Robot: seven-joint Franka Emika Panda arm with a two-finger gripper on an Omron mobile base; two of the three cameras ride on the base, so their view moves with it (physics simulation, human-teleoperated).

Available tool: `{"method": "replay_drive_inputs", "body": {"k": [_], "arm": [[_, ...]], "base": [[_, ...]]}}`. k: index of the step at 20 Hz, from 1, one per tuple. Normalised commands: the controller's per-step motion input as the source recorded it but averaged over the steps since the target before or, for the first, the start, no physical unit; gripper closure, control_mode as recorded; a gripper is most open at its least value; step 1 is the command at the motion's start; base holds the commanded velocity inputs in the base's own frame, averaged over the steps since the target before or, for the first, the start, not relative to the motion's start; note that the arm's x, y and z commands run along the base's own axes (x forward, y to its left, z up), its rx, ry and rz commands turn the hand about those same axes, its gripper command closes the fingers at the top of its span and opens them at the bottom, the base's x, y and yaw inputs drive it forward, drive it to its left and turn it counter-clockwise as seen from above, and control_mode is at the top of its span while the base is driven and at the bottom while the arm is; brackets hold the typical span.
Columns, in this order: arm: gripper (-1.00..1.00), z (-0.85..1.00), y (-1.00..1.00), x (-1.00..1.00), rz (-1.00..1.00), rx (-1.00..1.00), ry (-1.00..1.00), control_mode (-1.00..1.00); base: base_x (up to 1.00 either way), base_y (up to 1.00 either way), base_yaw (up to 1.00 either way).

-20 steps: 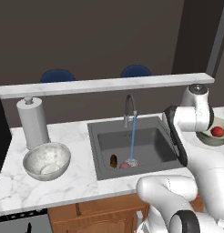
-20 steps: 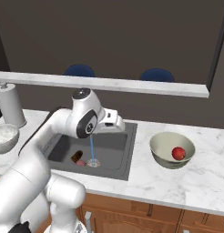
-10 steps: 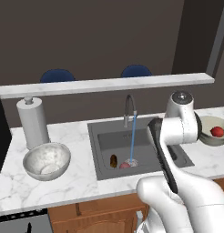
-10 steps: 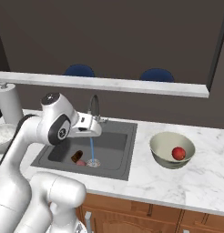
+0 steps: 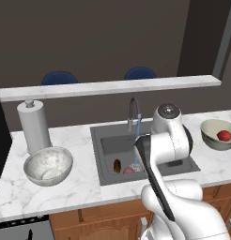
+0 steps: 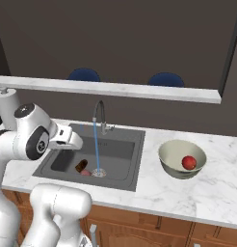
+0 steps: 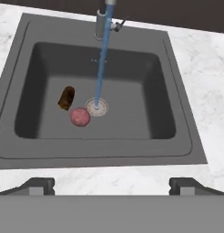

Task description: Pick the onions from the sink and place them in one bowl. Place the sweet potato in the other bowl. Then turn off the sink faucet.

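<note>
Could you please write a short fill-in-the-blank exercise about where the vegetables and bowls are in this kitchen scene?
1. The bright red onion lies in the ____ bowl.
2. The pinkish onion and the sweet potato lie in the ____.
3. Water from the faucet is ____.
4. The silvery bowl stands in front of the ____ roll.

Missing words: olive-beige; sink; running; paper towel

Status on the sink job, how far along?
Done: one red onion sits in the beige bowl. In hand: nothing; the tool is open above the sink. Left: pink onion and sweet potato in the basin, grey bowl unfilled, faucet running.
</note>
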Motion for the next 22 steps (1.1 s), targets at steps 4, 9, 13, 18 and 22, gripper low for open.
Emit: {"method": "replay_drive_inputs", "body": {"k": [4,9,13,18,22], "arm": [[-1.00,0.00,0.62,-0.13,0.00,0.11,0.03,-1.00],[-1.00,-0.04,0.22,-0.03,0.06,0.14,0.12,-1.00],[-1.00,-0.14,-0.02,0.00,0.21,0.03,0.14,-1.00],[-1.00,-0.03,-0.15,0.00,0.10,-0.01,0.11,-1.00],[-1.00,-0.08,-0.10,0.02,0.01,0.00,-0.01,-1.00]], "base": [[0.00,0.00,0.00],[0.00,0.00,0.00],[0.00,0.00,0.00],[0.00,0.00,0.00],[0.00,0.00,0.00]]}}
